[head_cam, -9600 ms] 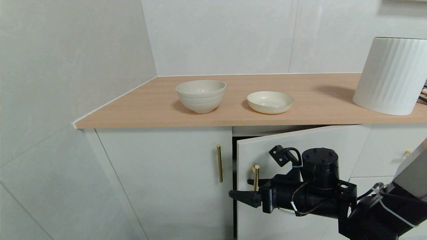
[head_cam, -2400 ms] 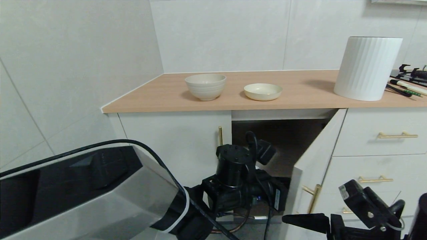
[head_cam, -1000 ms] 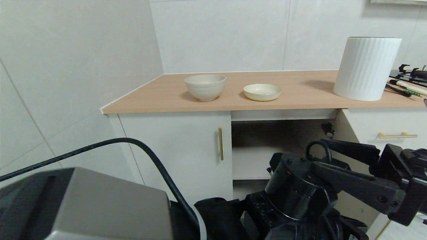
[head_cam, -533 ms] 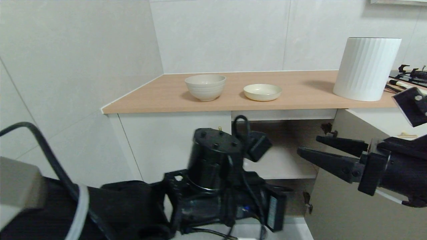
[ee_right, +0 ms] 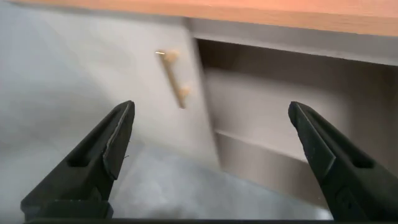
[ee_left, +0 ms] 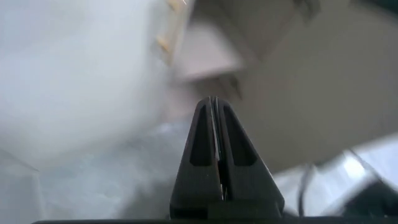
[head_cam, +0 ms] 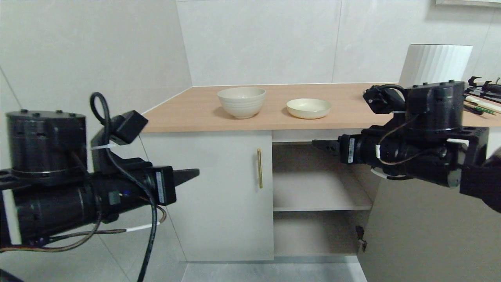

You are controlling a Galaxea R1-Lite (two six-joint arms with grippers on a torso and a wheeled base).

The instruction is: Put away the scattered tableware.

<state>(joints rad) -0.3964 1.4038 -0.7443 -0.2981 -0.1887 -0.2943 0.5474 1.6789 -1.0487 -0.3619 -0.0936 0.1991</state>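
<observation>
The bowl (head_cam: pixel 241 102) and the dish (head_cam: pixel 308 108) stand upright on the bench (head_cam: pixel 188 111), near each other but apart, with the bowl on the left. Neither hand touches them.

Below them is the cupboard (head_cam: pixel 313 135). Its left door (head_cam: pixel 219 196) is shut and has an upright brass handle (head_cam: pixel 259 173) at its inner edge. Its right door (head_cam: pixel 411 235) is swung wide open. Inside, a shelf (head_cam: pixel 317 194) splits the space into an upper and a lower compartment.

The right hand (head_cam: pixel 323 145) is level with the top of the opening, just under the bench edge and to the right of the dish, pointing left. Its fingers (ee_right: pixel 115 137) are spread wide with nothing between them.

The left hand (head_cam: pixel 188 175) is held out in front of the wall to the left of the cupboard, lower than the bench top, with its tip pointing towards the shut door. Its fingers (ee_left: pixel 202 130) are pressed flat together and grip nothing.

At the bench's right end a white ribbed jar (head_cam: pixel 434 58) stands partly behind the right arm. Some utensils (head_cam: pixel 483 100) lie beyond it.
</observation>
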